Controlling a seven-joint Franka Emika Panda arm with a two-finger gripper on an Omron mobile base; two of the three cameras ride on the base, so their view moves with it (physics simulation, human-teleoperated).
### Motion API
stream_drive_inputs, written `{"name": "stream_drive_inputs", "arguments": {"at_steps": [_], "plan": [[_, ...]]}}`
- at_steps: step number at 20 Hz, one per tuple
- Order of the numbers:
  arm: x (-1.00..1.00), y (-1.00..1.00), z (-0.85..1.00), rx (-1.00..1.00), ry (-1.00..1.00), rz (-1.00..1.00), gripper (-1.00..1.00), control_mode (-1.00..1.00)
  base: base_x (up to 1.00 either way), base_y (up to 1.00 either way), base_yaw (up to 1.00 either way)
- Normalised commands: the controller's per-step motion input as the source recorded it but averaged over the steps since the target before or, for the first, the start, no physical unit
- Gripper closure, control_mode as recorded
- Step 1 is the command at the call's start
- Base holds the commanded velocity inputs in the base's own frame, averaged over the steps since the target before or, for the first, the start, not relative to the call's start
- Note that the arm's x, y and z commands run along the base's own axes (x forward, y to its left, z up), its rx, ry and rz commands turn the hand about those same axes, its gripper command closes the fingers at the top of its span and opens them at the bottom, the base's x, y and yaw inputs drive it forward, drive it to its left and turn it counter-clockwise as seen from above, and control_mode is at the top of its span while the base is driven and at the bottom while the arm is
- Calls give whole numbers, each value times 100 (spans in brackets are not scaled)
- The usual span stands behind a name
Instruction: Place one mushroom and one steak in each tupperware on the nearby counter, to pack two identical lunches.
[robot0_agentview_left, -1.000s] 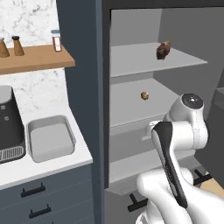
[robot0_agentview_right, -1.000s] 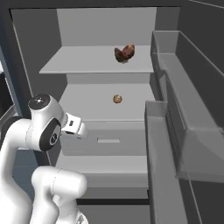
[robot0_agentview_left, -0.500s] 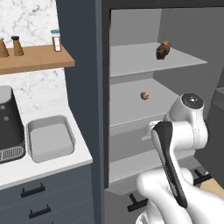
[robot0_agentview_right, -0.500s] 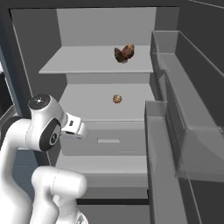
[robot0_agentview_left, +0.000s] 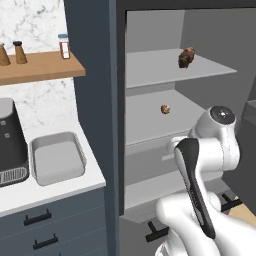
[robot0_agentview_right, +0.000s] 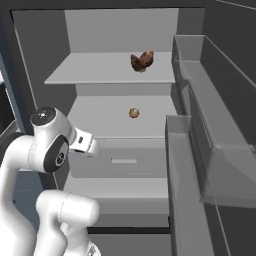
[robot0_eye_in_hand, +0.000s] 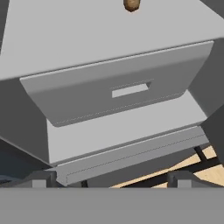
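A brown steak (robot0_agentview_left: 186, 57) (robot0_agentview_right: 142, 60) lies on the top shelf of the open fridge. One shelf lower rests a small tan mushroom (robot0_agentview_left: 165, 108) (robot0_agentview_right: 133, 113) (robot0_eye_in_hand: 131, 4). A pale grey tupperware (robot0_agentview_left: 56, 161) stands with nothing in it on the white counter (robot0_agentview_left: 60, 192), left of the fridge. My gripper (robot0_eye_in_hand: 111, 179) is open and holds nothing. It hangs in front of the fridge's lower drawer, below and short of the mushroom.
A grey fridge drawer (robot0_eye_in_hand: 118, 94) with a slot handle faces the hand. The open fridge door with its bins (robot0_agentview_right: 210, 150) stands on the right. A coffee machine (robot0_agentview_left: 11, 142) sits left of the tupperware, and a wooden shelf (robot0_agentview_left: 40, 67) with bottles hangs above.
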Motion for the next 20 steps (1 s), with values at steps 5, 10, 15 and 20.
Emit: {"name": "stream_drive_inputs", "arguments": {"at_steps": [5,10,15,20], "plan": [[-15,0,69,1,-30,-1,-100,-100,0,0,0],[-7,-1,96,-1,-37,-18,-100,-100,0,0,0],[0,-29,87,0,-28,-33,-100,-100,0,0,0],[1,-54,81,9,-23,-16,-100,-100,0,0,0]]}}
